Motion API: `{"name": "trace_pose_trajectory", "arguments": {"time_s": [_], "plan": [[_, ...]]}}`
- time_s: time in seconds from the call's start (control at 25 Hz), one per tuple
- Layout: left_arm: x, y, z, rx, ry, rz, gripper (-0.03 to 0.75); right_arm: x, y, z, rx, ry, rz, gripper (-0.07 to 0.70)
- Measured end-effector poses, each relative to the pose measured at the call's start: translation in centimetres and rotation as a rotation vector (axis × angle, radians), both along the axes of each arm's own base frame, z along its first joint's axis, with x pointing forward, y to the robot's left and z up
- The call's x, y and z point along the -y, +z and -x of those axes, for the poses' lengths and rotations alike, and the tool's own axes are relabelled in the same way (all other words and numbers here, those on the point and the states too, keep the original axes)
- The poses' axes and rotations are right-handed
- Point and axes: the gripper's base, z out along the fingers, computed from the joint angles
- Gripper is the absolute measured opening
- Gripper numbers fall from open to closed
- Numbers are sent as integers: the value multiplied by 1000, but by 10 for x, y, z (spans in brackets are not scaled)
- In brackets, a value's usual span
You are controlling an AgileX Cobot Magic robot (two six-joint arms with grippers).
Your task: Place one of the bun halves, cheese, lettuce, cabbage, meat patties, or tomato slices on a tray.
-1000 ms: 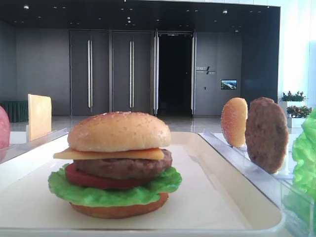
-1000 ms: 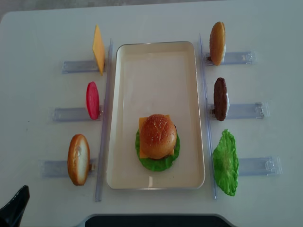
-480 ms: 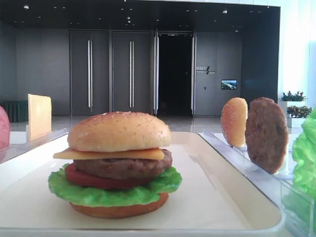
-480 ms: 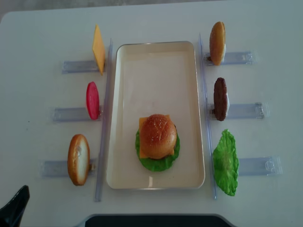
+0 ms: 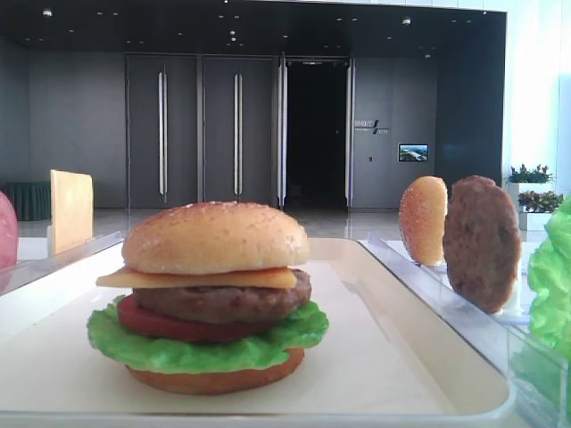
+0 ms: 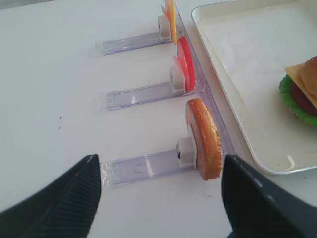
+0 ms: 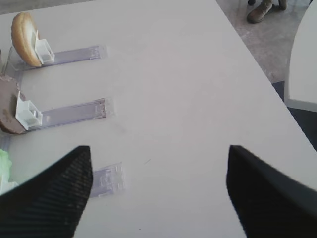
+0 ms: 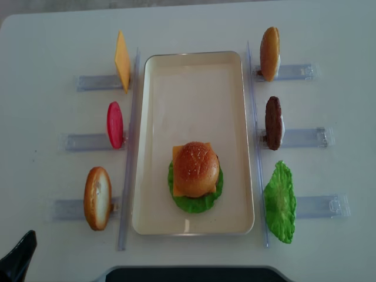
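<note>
6 stacked layers form a burger on the tray (image 5: 428,357) in the high exterior view, sesame bun top (image 5: 214,236) uppermost. From the right wrist, the right gripper (image 7: 158,193) hangs spread wide over bare table, holding nothing. From the left wrist, the left gripper (image 6: 158,198) is likewise spread near an upright bottom bun (image 6: 204,139). Overhead, racks hold cheese (image 8: 122,60), tomato (image 8: 114,124), patty (image 8: 273,122), lettuce (image 8: 280,201).

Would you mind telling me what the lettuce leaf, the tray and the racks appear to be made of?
Lettuce: probably moulded plastic, glossy with stiff ruffles. Tray: smooth cream plastic or melamine, going by its soft sheen; hard to say which. Racks: clear plastic, since the table shows through them.
</note>
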Motion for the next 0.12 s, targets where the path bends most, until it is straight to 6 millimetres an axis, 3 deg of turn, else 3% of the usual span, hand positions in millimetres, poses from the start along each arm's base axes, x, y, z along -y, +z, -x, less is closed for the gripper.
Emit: {"name": "trace_pose_trajectory", "arguments": {"time_s": [0.12], "plan": [[0,0,0,0,0,0,580,0,0,0,0,0,0,533]]}}
